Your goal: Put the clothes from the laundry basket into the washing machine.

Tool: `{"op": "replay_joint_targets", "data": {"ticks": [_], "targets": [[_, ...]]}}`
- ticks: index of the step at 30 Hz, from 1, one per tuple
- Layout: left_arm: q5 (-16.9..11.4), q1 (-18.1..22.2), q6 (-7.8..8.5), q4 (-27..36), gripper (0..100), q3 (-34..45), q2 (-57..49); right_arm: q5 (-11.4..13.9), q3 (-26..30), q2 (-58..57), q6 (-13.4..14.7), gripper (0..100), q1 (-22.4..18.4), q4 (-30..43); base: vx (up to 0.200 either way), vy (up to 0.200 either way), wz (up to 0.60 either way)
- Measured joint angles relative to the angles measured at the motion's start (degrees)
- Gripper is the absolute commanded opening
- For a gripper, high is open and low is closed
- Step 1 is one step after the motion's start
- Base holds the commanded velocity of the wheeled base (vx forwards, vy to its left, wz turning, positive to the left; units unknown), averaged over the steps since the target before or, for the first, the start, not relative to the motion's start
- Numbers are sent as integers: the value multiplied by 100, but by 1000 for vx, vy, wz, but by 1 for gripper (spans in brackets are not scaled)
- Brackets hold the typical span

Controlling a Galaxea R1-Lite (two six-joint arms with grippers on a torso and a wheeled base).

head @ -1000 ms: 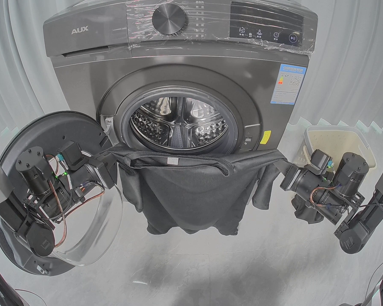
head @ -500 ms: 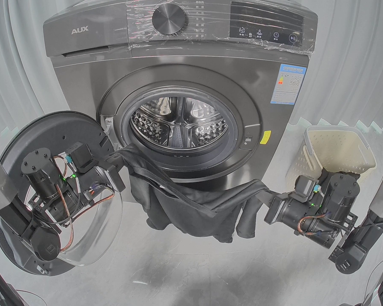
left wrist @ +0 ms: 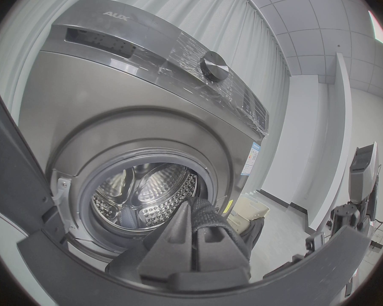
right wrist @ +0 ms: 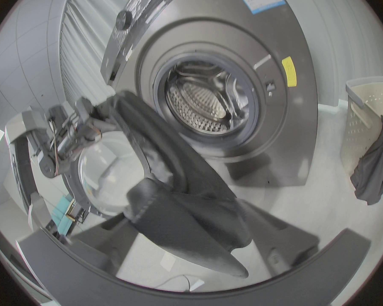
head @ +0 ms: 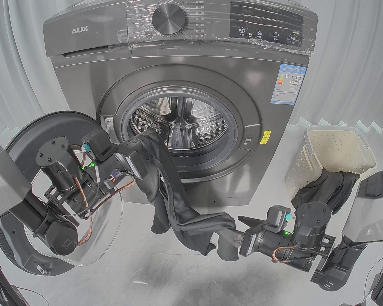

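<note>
Left gripper [left wrist: 194,234]: fingers pressed together, pinching a bunched fold of the dark garment [head: 174,200]. You'll see it at the lower left rim of the drum opening [head: 178,124], just in front of the seal.

Right gripper [head: 236,232]: low above the floor [head: 157,273], in front of the washing machine [head: 93,73] and towards its right side. In the right wrist view its fingers [right wrist: 281,239] stand well apart, with the garment's other end lying between them. You can't tell from these views whether either finger bears on the cloth.

The garment runs from the left gripper's pinch down the machine front, sags, then crosses to the right gripper. One loose lobe hangs below the left gripper. None of it is inside the drum.

The door [head: 51,128] is swung fully open on the machine's left, behind the left arm.

The laundry basket [head: 340,145] stands on the floor just beside the machine's right front corner. A second dark garment [head: 327,188] hangs over the basket's front rim, partly outside it.
</note>
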Motion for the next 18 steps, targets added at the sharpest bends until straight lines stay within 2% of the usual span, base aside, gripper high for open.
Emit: {"op": "replay_joint_targets", "data": {"ticks": [13,18], "targets": [[46,-256,-2,-7,0,-400,373,43,807,746,-93,100,405,-5,0,0,0],[110,-273,-5,-21,0,-482,468,38,735,929,-104,100,469,-9,0,0,0]]}}
